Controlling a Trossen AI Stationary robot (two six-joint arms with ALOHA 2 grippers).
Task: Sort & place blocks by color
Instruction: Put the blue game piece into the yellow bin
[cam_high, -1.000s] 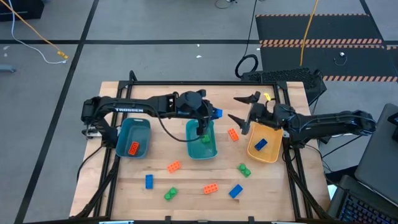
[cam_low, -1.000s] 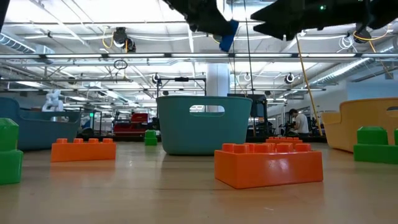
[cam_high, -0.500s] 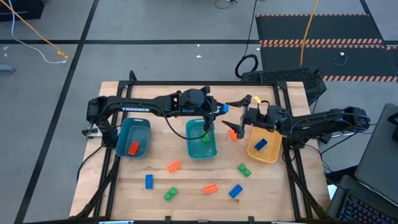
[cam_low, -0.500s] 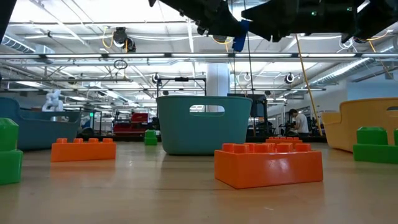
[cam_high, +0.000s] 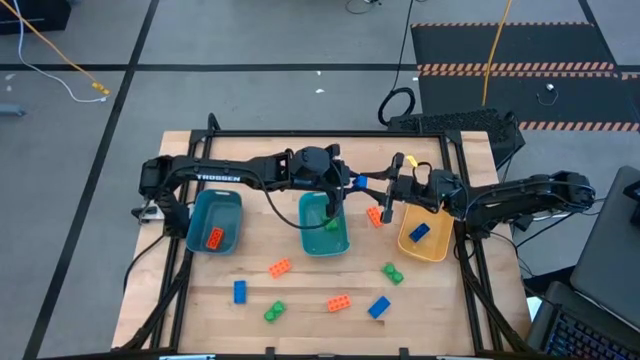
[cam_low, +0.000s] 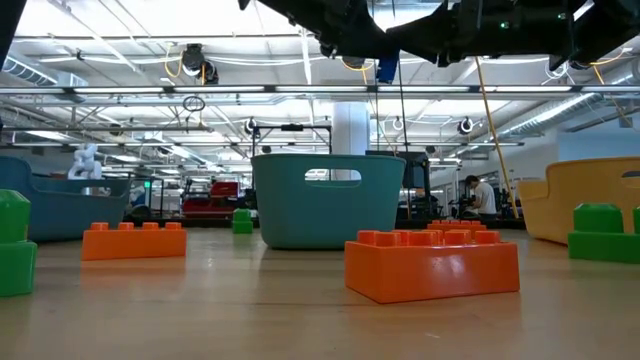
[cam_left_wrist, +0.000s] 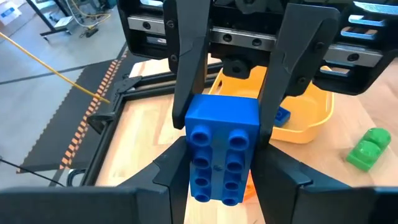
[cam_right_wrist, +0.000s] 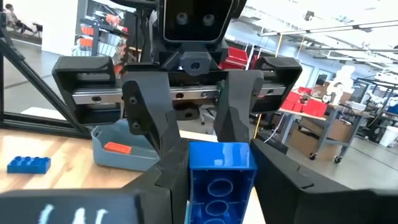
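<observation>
The blue block (cam_left_wrist: 217, 152) hangs in mid-air above the table, gripped at opposite ends by the left gripper (cam_high: 345, 182) and right gripper (cam_high: 385, 188), its long axis running between them.

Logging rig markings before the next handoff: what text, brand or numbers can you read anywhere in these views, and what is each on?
"TROSSEN": white lettering on the left arm, seen in the high view.
Blurred white marks at the bottom of the right wrist view: not readable.
Shelves and red bins in the room behind: any labels are too small to read.
The blocks, the teal bins and the yellow-tan bowl: no text visible.
</observation>
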